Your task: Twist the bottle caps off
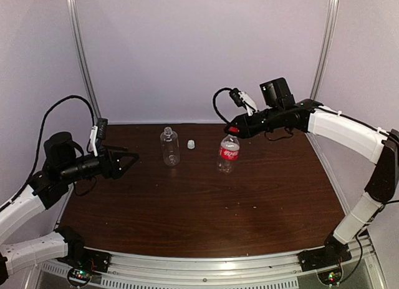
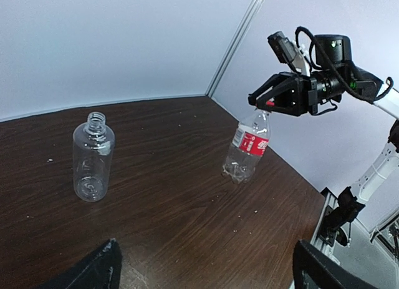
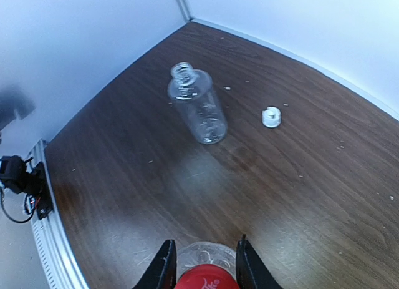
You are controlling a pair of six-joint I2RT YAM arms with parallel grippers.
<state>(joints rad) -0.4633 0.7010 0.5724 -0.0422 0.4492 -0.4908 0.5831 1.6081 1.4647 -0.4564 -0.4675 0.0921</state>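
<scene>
The plain clear bottle (image 1: 169,148) stands uncapped at the back middle of the table; it also shows in the left wrist view (image 2: 92,156) and the right wrist view (image 3: 198,111). Its white cap (image 1: 191,143) lies on the table just to its right, also in the right wrist view (image 3: 271,117). The red-label bottle (image 1: 229,155) hangs slightly tilted in the air further right. My right gripper (image 1: 234,130) reaches over it, its fingers (image 3: 165,267) closed against both sides of the red cap (image 3: 206,281). My left gripper (image 1: 132,162) hangs open and empty, left of the plain bottle.
The dark wooden table (image 1: 206,208) has small crumbs scattered on it. White walls close the back and sides, with metal poles (image 1: 84,58) in the corners. A metal rail (image 1: 206,267) runs along the near edge.
</scene>
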